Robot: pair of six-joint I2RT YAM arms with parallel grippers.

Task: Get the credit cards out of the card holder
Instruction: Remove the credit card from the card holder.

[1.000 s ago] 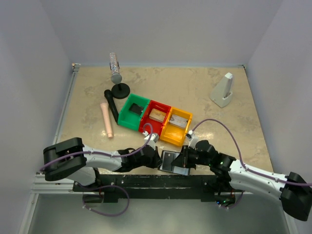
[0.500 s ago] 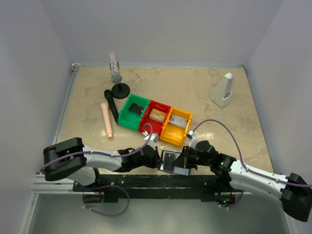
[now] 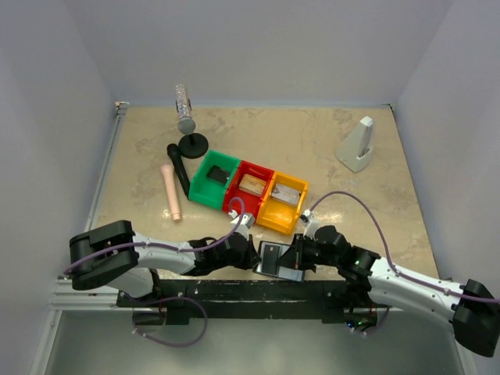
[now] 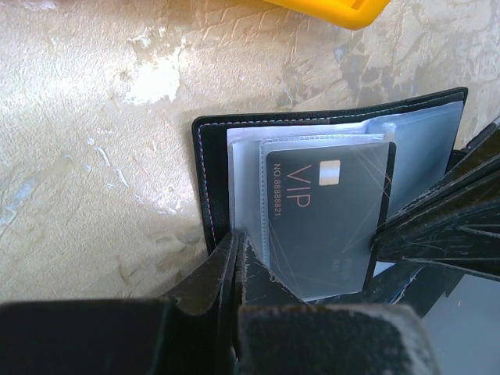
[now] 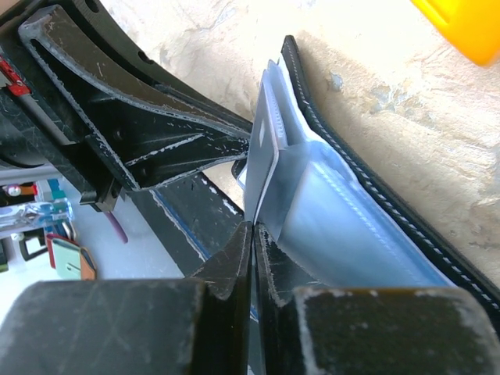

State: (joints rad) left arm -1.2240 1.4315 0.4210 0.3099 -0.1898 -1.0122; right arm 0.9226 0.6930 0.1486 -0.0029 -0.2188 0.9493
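Item: dark card (image 4: 328,219) in card holder (image 4: 205,180) sleeve | large lettering: "VIP" | smaller line along left edge: "NO. 8888821", remainder hidden | fine print at lower corner: too small to read

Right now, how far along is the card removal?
Done: card holder lies open on the table. In hand: left jaws shut on its edge, right jaws shut on the VIP card's bare edge at the mouth of the plastic sleeve. Left: the VIP card sits inside that sleeve, not yet pulled.

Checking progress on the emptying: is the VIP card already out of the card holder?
No, the dark VIP card sits tucked inside a clear sleeve of the open card holder.
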